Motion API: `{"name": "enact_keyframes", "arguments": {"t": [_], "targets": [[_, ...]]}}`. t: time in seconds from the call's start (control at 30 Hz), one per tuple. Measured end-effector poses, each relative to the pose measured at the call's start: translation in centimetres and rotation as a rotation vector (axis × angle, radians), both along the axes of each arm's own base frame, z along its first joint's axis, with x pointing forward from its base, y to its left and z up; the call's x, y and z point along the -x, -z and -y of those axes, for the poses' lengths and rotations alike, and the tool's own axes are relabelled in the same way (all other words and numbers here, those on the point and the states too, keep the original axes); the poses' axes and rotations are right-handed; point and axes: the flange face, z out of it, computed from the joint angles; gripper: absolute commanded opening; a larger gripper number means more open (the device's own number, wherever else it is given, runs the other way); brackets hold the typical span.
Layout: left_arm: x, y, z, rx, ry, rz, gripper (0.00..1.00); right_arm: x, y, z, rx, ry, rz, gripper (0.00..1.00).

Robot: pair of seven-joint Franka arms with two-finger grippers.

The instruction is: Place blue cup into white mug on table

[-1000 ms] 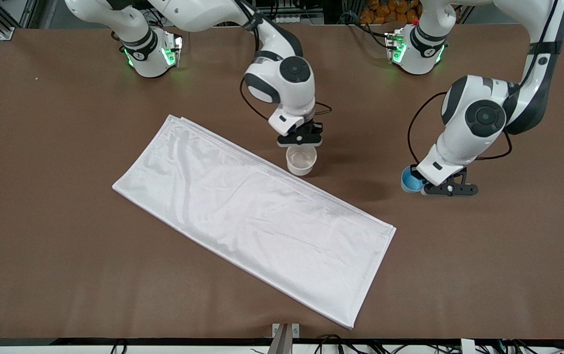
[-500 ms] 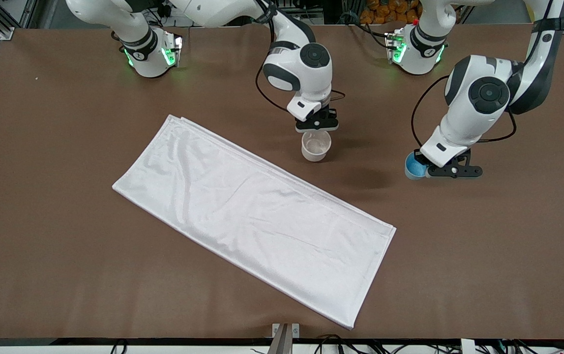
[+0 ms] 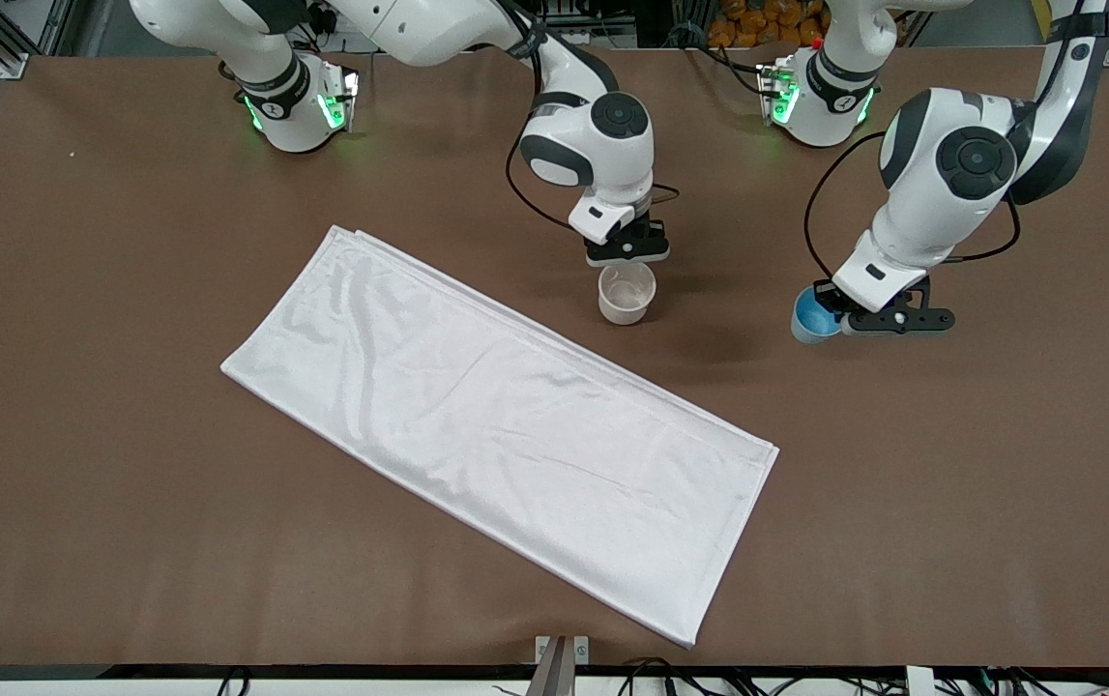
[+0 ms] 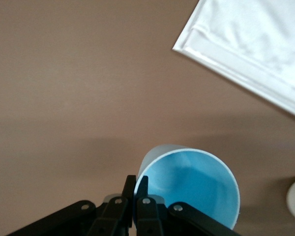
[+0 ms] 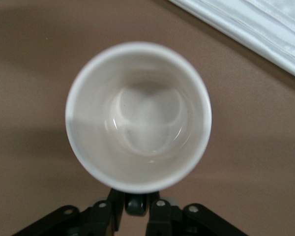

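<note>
The blue cup (image 3: 811, 316) hangs tilted over the brown table (image 3: 129, 290) toward the left arm's end. My left gripper (image 3: 844, 317) is shut on its rim. In the left wrist view the two fingers pinch the cup wall (image 4: 196, 189), one inside and one outside, where the left gripper (image 4: 136, 178) meets it. The white mug (image 3: 627, 293) stands upright beside the cloth's edge. My right gripper (image 3: 627, 259) is just above it. In the right wrist view the right gripper (image 5: 136, 196) has its fingers opening on both sides of the mug's black handle, below the mug (image 5: 137, 115).
A white rectangular cloth (image 3: 496, 425) lies slantwise across the middle of the table, and its edge shows in both wrist views (image 4: 255, 44) (image 5: 265, 29). Bare brown table lies between the mug and the blue cup.
My right gripper carried the white mug toward the left arm's end and away from the front camera. My left gripper moved the blue cup up and away from the front camera.
</note>
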Motion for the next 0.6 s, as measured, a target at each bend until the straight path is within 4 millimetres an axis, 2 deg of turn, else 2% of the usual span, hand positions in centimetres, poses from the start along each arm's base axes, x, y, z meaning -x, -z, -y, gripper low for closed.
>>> {"name": "enact_keyframes", "arguments": {"t": [0.17, 0.37, 0.47, 0.6], "targets": [[-0.1, -0.1, 0.1, 0.023, -0.016, 0.007, 0.0, -0.3, -0.5, -0.3, -0.009, 0.002, 0.009, 1.0], [-0.1, -0.1, 0.1, 0.028, -0.02, 0.007, 0.0, -0.2, -2.5, -0.8, -0.003, 0.003, 0.009, 1.0], [-0.1, -0.1, 0.1, 0.041, -0.031, 0.004, 0.0, -0.1, -4.5, -0.9, 0.021, 0.008, 0.004, 1.0], [-0.1, -0.1, 0.2, 0.048, -0.038, 0.002, 0.0, -0.6, -8.4, -0.3, 0.054, 0.024, 0.001, 1.0]]}}
